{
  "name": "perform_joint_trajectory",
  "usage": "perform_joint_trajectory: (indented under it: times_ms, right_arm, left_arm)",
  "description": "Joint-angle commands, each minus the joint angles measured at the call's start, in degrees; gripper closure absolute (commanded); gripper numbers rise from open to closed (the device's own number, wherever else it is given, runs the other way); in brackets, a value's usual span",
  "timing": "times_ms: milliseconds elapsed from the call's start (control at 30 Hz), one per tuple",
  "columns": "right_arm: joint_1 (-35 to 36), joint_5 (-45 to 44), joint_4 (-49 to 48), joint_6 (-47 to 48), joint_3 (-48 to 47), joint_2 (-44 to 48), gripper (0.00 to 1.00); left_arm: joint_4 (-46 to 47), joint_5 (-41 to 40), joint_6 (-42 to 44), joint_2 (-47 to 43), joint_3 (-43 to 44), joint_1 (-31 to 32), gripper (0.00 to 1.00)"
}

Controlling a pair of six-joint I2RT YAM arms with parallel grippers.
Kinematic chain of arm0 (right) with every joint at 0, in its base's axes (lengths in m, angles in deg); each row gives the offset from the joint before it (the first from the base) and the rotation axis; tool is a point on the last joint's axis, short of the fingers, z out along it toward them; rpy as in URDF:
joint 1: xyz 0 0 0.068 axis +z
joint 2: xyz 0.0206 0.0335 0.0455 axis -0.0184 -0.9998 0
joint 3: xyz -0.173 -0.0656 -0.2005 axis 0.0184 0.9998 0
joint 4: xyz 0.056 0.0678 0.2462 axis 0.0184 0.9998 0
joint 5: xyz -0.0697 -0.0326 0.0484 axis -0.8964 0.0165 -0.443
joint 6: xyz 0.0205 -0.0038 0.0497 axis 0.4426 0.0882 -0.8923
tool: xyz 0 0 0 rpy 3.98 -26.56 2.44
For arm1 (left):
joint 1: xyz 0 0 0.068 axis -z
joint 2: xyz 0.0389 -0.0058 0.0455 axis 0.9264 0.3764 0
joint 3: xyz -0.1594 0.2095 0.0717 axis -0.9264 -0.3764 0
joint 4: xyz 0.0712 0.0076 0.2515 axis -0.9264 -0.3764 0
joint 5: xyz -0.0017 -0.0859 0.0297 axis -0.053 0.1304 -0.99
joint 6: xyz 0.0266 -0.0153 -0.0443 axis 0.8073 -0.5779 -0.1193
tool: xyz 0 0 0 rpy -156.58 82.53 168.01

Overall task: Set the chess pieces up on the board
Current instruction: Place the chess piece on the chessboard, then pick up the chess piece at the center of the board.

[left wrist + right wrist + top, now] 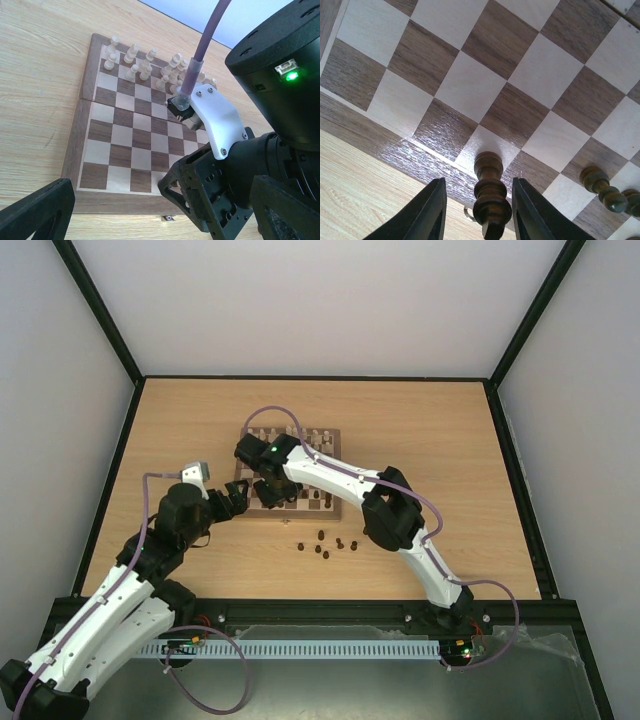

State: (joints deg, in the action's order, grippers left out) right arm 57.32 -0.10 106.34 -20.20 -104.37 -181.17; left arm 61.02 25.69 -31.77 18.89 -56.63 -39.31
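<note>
The board lies mid-table. My right gripper hovers over the middle of its near edge. In the right wrist view a dark brown chess piece stands upright on a cream square of the near row. It is between the right gripper's fingers, with a gap on each side, so the right gripper is open. More dark pieces stand further along that row. Several dark pieces lie loose on the table in front of the board. My left gripper is open and empty beside the board's left edge.
Cream-white chessmen fill the board's far rows. The right arm's wrist fills the right half of the left wrist view, right in front of my left gripper. The right arm's cable loops over the board.
</note>
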Motion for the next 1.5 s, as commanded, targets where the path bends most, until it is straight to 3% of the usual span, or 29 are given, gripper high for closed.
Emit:
perform_joint_trajectory:
  times_ms: [0, 233, 467, 600, 800, 1467]
  right_arm:
    - [0.39, -1.54, 0.42, -0.06, -0.24, 2.68, 0.61]
    - [0.14, -7.46, -5.21, -3.09, 6.31, 13.03, 0.44]
    - [-0.02, -13.54, -5.37, -5.73, 19.19, 28.33, 0.42]
    - [0.04, -9.39, -4.07, -6.04, 32.01, 33.24, 0.45]
    - [0.89, -3.94, -10.81, -7.13, 48.93, 37.13, 0.47]
    - [1.06, -1.38, -20.21, -6.86, 50.31, 30.32, 0.48]
  left_arm:
    - [-1.01, -0.77, -0.37, -0.77, -0.33, -0.46, 0.01]
    - [-1.01, -0.95, -0.53, -1.06, -0.38, -0.44, 0.01]
    - [-1.11, -0.86, -0.48, -1.08, -0.24, -0.42, 0.01]
    - [-1.25, -0.86, -0.56, -0.84, 0.02, -0.37, 0.01]
    - [-1.31, -1.11, -0.68, -0.83, -0.14, -0.37, 0.01]
    - [-1.14, -1.38, -0.53, -0.03, -0.11, -0.45, 0.01]
